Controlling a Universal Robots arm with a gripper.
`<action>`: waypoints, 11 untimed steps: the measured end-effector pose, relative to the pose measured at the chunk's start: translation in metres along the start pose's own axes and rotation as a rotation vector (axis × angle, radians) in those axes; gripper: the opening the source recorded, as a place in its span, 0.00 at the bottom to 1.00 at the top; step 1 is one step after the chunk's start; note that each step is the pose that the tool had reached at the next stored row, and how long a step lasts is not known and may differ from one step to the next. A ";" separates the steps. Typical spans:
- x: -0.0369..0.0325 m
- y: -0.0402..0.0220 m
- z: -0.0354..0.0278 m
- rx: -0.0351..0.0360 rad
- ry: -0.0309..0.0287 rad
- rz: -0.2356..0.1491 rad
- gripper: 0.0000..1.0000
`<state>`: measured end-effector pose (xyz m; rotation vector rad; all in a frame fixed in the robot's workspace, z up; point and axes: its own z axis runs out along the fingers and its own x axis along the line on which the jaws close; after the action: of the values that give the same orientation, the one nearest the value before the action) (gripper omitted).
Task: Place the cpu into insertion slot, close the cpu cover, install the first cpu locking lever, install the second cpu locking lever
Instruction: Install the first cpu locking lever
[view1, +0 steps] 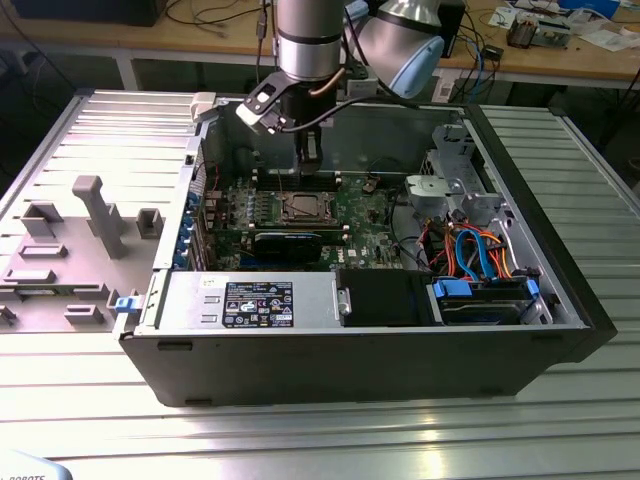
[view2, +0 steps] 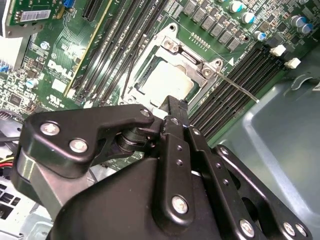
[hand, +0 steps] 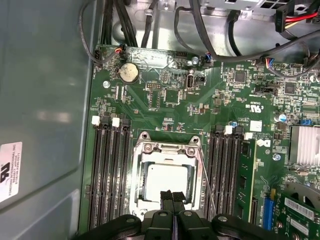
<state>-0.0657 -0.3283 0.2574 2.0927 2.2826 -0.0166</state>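
The gripper (hand: 172, 196), fingertips pressed together and holding nothing, hangs over the cpu (hand: 166, 180). The cpu lies in the insertion slot (view1: 303, 207), framed by the flat cpu cover (hand: 167, 149). Beyond, a thin locking lever (view2: 240, 87) juts out.

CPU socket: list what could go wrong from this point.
1. The gripper, fingers closed, hangs over the cpu; pressing down off-centre could scrape its top or the cpu cover.
2. A locking lever sticks out at an angle beside the cover; it could slip from the gripper and spring back.
3. Memory slots flank the cover closely; a sideways sweep could hit them.
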 end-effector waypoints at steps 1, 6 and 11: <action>-0.0001 0.0000 -0.0019 0.0000 0.0001 0.000 0.11; -0.0002 0.0001 -0.0060 0.0000 0.0000 0.000 0.11; -0.0005 0.0003 -0.0115 0.0000 0.0000 0.000 0.11</action>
<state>-0.0657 -0.3283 0.2690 2.0927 2.2827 -0.0167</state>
